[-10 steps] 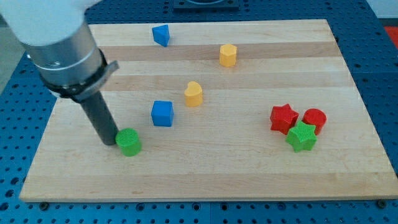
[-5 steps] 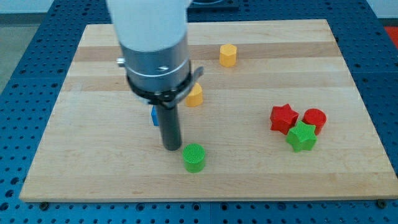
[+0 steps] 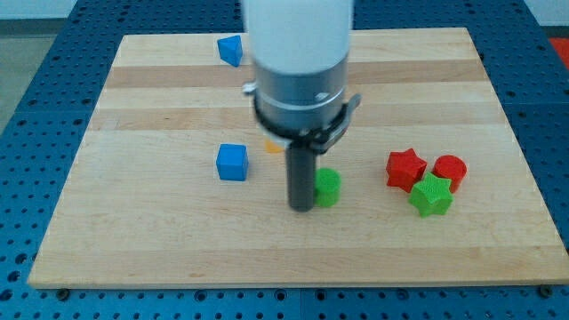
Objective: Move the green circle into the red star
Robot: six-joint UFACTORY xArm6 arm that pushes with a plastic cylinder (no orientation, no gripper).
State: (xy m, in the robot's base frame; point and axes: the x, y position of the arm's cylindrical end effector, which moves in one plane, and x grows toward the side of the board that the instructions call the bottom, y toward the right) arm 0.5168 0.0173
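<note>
Camera view: green circle (image 3: pixel 329 187), a ribbed plastic cylinder, touches my tip (image 3: pixel 301 207) on its view's-right side. Red star (image 3: pixel 405 169) lies well right of the circle, beside a green star (image 3: pixel 431 196) and red cylinder (image 3: pixel 450 169). Blue cube (image 3: pixel 232 162) sits left. Table (image 3: pixel 133 231) is pale striped wood. No pincer; no writing readable.

The wooden table (image 3: pixel 133 249) carries scattered blocks. A green circle (image 3: pixel 328 187) sits mid-table, a blue cube (image 3: pixel 232 162) left. A red star (image 3: pixel 405 169), red cylinder (image 3: pixel 451 168) and green star (image 3: pixel 431 195) cluster right.
</note>
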